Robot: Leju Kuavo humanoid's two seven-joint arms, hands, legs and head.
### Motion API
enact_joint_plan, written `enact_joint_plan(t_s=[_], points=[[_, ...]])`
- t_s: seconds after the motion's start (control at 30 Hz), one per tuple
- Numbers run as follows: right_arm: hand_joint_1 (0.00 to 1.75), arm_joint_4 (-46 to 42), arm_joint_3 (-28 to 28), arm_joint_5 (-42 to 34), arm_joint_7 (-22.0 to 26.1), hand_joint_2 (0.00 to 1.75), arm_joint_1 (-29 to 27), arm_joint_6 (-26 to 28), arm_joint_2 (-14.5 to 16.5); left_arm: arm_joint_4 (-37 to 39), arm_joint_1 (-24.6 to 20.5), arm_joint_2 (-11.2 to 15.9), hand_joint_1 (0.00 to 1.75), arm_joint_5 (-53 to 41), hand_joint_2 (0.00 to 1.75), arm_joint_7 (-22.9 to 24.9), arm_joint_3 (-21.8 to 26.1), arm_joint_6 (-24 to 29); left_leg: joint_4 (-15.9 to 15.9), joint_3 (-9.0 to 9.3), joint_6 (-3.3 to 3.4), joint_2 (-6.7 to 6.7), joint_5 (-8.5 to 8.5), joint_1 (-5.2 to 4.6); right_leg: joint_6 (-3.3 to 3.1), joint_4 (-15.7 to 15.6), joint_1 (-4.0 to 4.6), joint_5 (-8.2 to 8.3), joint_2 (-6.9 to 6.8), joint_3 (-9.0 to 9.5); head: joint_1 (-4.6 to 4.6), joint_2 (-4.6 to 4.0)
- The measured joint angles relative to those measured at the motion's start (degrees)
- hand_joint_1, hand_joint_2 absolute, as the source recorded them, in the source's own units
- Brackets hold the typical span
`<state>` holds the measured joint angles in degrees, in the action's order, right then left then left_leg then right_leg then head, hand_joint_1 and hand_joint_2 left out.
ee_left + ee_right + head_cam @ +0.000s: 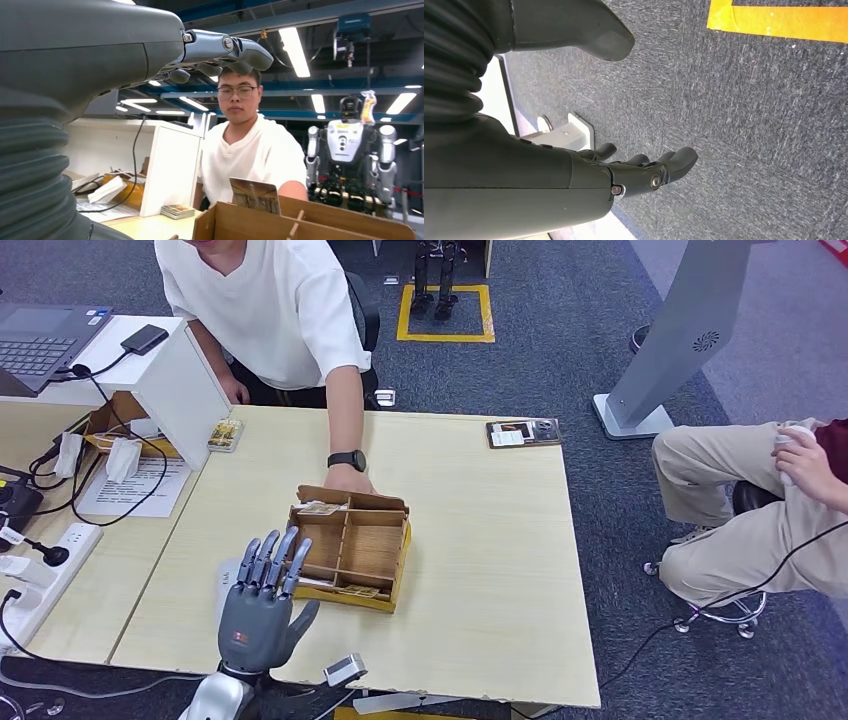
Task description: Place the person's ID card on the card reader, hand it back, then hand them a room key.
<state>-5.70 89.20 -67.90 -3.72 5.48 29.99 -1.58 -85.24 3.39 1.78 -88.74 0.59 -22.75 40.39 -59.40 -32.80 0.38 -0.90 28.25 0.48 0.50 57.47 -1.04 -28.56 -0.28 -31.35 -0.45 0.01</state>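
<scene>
The left hand is raised above the near edge of the wooden table, fingers straight and spread, grasping nothing. Its fingertips reach toward the wooden divided box, which sits just beyond them at about 1 o'clock. The box is split into several compartments. A card lies in the far-left compartment, and another card rests in the near compartment at the box's 6 o'clock side. In the left wrist view a card stands upright at the box's far wall, in front of the person.

The person in a white T-shirt sits across the table at 12 o'clock, one hand with a black watch touching the far edge of the box. A small stack of cards lies at 10 o'clock from the box, beside a white partition. A dark smartphone rests at 2 o'clock near the table's far edge, well apart from the box.

The right hand hangs over grey carpet, fingers loosely extended and grasping nothing.
</scene>
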Motion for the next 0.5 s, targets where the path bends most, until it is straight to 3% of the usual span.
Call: enact_joint_plan(t_s=[0.17, 0.5], points=[[0.00, 0.00, 0.00, 0.04, 0.21, 1.75, 0.01, -0.14, -0.22, 0.00, -0.28, 2.22, 0.00, 0.00, 1.75, 1.80, -4.93, 0.00, 0.00, 0.00, 0.00, 0.00, 0.00, 0.00, 0.00, 0.00, 0.00, 0.00, 0.00, 0.01, 0.01, -0.01], [0.00, 0.00, 0.00, 0.38, 0.50, 1.75, 0.04, -0.14, -0.63, 0.36, -0.32, 2.57, 0.00, 0.07, 1.75, 0.41, -8.58, -0.01, 0.00, -0.01, 0.00, 0.00, 0.00, -0.01, 0.00, 0.00, 0.00, 0.00, 0.00, 0.00, 0.00, 0.00]])
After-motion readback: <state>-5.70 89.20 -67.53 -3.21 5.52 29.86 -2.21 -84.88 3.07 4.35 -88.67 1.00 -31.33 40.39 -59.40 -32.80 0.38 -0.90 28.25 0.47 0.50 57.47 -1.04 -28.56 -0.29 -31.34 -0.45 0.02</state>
